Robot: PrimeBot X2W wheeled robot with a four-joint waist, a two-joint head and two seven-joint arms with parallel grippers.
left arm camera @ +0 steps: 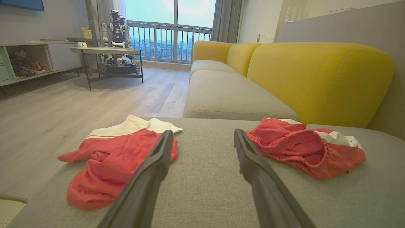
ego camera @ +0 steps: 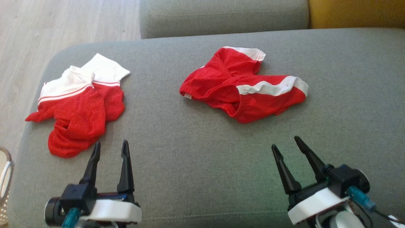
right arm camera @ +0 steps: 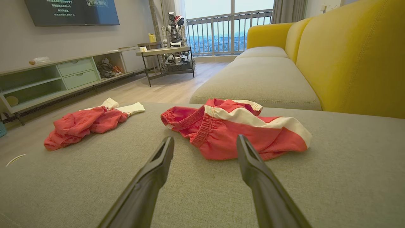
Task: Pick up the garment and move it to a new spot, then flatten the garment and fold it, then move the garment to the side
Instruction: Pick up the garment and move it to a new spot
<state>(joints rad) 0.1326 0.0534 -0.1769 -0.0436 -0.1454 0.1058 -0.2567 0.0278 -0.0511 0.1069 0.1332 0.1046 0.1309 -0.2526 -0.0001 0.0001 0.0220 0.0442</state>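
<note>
Red shorts with white side stripes (ego camera: 243, 87) (left arm camera: 303, 147) (right arm camera: 240, 129) lie crumpled on the grey sofa cushion (ego camera: 196, 152), right of centre. A crumpled red and white shirt (ego camera: 79, 101) (left arm camera: 117, 158) (right arm camera: 87, 122) lies at the cushion's left end. My left gripper (ego camera: 110, 146) (left arm camera: 202, 136) hovers open near the front edge, just below and right of the shirt, holding nothing. My right gripper (ego camera: 286, 142) (right arm camera: 205, 142) stands open in front of the shorts, a short way off them, also holding nothing.
Behind the cushion runs another grey seat (ego camera: 221, 15) with a yellow backrest (left arm camera: 316, 79). Wooden floor (ego camera: 31, 31) lies past the cushion's left edge, with a woven basket (ego camera: 4, 183) at the near left. A low table, another robot (right arm camera: 172, 47) behind it and a TV shelf stand far off.
</note>
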